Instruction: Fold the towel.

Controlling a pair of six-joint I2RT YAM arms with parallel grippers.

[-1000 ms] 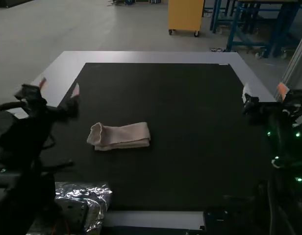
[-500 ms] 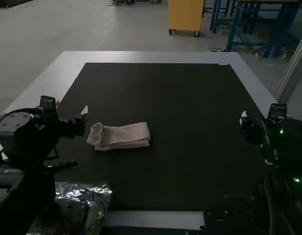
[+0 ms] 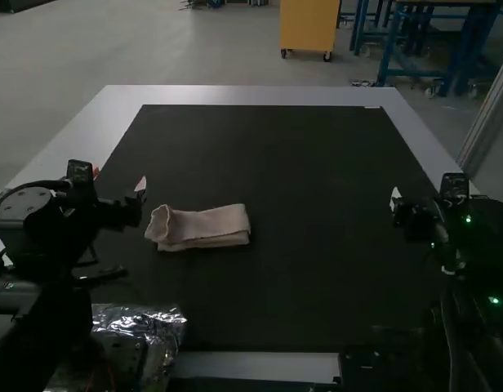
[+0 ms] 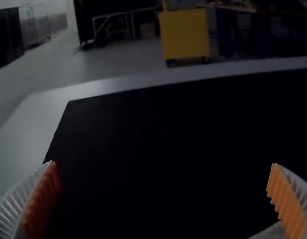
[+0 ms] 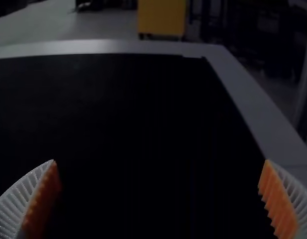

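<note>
One towel [image 3: 204, 225], folded, lay left of centre on the black mat [image 3: 300, 163], long axis left to right, curled end leftward. Left gripper [image 3: 118, 180], right gripper [image 3: 434, 193]: both had fingers apart. The right had shifted slightly left; towel unmoved.

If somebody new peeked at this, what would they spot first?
Probably the pale folded towel, lying left of centre on the big black mat. Next, perhaps, the bright orange pads on the left arm's wide-open jaws, and the shiny crinkled foil at the table's near left.
</note>
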